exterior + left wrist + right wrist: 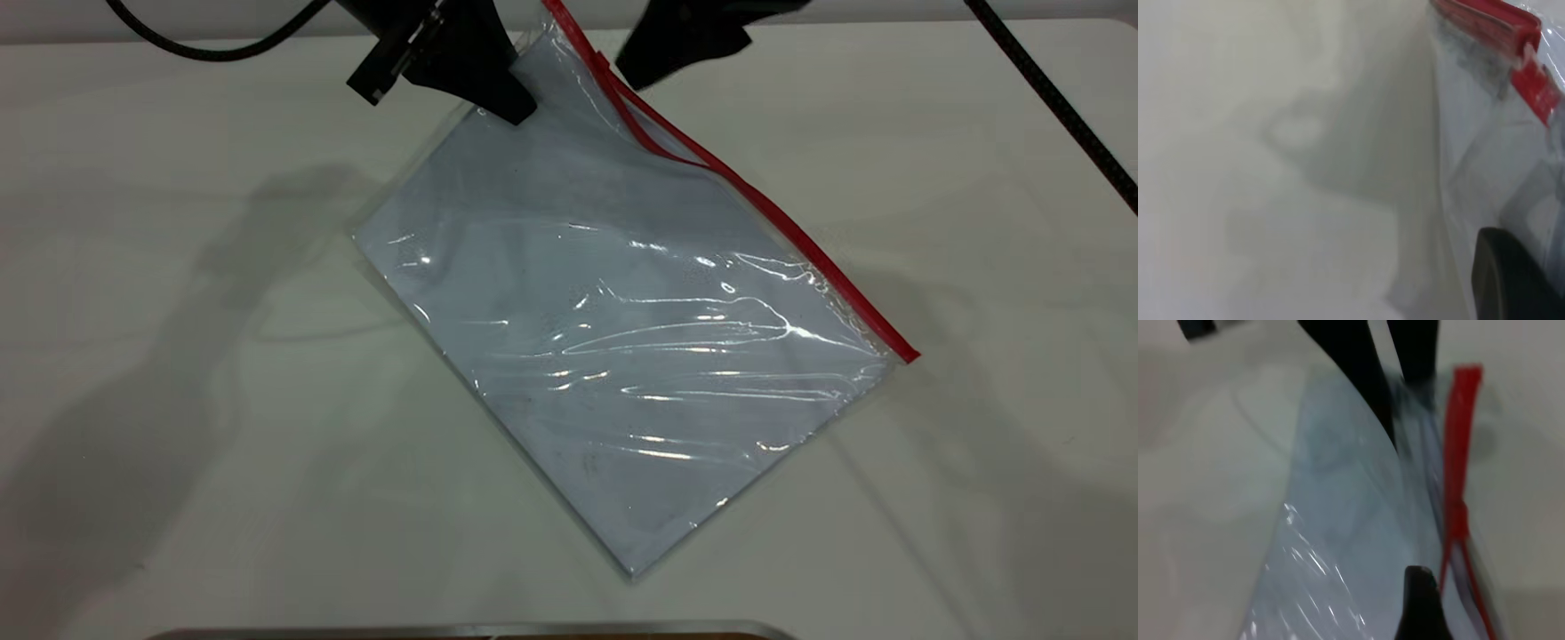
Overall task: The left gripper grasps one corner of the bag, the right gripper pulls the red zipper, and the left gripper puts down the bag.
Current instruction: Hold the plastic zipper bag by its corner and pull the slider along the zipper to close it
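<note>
The bag [622,338], a clear pouch with pale sheets inside, slants across the white table, and its far corner is raised. My left gripper [514,108] is shut on that corner beside the top end of the red zipper [773,213]. One of its fingers [1511,280] presses the plastic near the red strip [1491,23]. My right gripper [629,75] hovers just right of the small red slider [604,64]. A single right finger [1421,600] shows beside the zipper [1463,420]. Below the slider [1456,520] the strip splits in two.
The bag's lower end rests on the white table [178,400]. A thin black cable [213,49] runs at the far left and a braided cable [1058,98] at the far right. A metal edge [480,631] lies along the near border.
</note>
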You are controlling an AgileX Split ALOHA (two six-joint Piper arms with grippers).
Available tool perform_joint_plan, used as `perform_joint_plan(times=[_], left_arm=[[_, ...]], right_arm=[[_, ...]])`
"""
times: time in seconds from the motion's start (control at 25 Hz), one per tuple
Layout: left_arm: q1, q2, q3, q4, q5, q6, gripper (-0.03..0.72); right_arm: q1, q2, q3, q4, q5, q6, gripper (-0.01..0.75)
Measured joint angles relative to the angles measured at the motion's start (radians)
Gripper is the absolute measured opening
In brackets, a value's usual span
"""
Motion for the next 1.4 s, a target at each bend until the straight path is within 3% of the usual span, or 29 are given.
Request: perform_joint_plan(times=[0.24, 0.64, 1.12, 1.4], left_arm=[[-0.001, 0.000, 0.000, -0.022, 0.000, 0.000, 0.051], [-0.001, 0.000, 0.000, -0.066, 0.002, 0.001, 0.051], [-0.001, 0.000, 0.000, -0.068, 0.009, -0.065, 0.051], [-0.001, 0.000, 0.000, -0.091, 0.011, -0.105, 0.051]], right_arm=[[0.000, 0.008, 0.000, 0.139, 0.046, -0.116, 0.564], [0.000, 0.040, -0.001, 0.190, 0.047, -0.135, 0.450], [0.000, 0.040, -0.001, 0.228, 0.037, -0.144, 0.130], [-0.001, 0.040, -0.001, 0.222, 0.039, -0.143, 0.043]])
